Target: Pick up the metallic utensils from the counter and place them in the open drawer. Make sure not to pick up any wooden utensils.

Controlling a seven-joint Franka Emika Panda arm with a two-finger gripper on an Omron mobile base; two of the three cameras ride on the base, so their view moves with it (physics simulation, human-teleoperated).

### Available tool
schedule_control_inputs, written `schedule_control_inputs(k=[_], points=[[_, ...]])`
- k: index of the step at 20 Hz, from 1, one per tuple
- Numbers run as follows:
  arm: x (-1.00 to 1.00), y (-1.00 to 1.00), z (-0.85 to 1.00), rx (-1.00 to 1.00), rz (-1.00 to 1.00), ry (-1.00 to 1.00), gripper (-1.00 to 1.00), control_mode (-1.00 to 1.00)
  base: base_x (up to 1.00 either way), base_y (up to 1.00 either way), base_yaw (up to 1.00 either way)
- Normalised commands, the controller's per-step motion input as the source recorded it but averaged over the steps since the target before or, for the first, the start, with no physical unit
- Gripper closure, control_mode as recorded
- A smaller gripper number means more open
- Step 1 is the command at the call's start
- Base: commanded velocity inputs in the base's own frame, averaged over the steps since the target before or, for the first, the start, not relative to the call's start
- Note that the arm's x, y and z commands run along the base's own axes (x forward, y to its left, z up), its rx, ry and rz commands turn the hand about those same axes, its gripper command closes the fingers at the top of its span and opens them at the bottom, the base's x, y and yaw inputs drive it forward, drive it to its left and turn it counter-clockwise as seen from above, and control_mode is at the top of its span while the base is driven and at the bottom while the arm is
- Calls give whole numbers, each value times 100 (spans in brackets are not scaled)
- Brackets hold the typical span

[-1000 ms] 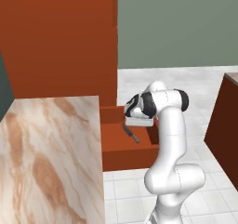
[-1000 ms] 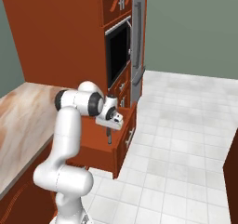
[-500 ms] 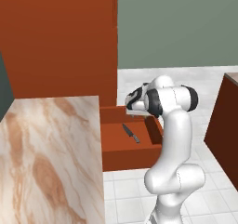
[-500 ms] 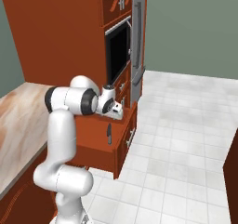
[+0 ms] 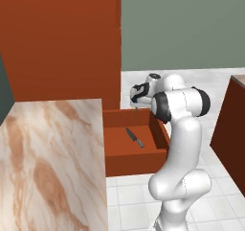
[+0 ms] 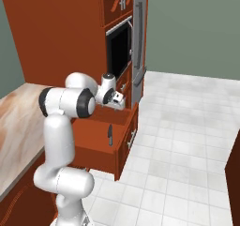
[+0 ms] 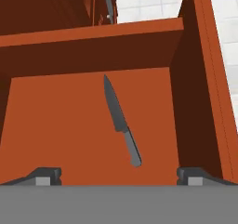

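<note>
Since a second ago the white arm's two-finger gripper (image 5: pixel 137 97) has risen from low inside the shallow red-brown wooden drawer box (image 5: pixel 119 154) to above its far rim, and the slim knife with dark grey blade and light grey handle (image 5: pixel 135 137), which was at the fingers, now lies alone on the drawer floor. The fingers are spread wide and released, grasping nothing: in the hand view both dark fingertips (image 7: pixel 45 175) sit far apart at the bottom corners.

One knife is in view, near the middle of the drawer floor, lying flat, in the centre of the left base view. The hand view looks straight down on the knife (image 7: pixel 121 120), blade tip toward the top of the frame, handle toward the bottom. The right base view shows the knife (image 6: pixel 110 134) from the side, along with the drawer's flat front and one silver bar handle (image 6: pixel 131 139). The left base view shows the pinkish-beige marble counter slab with brown veins (image 5: pixel 48 167), at lower left, its visible part bare.
</note>
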Motion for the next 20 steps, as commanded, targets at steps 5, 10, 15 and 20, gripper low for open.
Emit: schedule_control_inputs(k=[5, 10, 15, 20], points=[[-5, -3, 30, 0, 0, -1, -100, -100, 0, 0, 0], [0, 0, 16, 0, 0, 0, -100, -100, 0, 0, 0], [-24, -3, 19, 0, 0, -4, -100, -100, 0, 0, 0], [-94, -5, 9, 0, 0, -25, -100, -100, 0, 0, 0]])
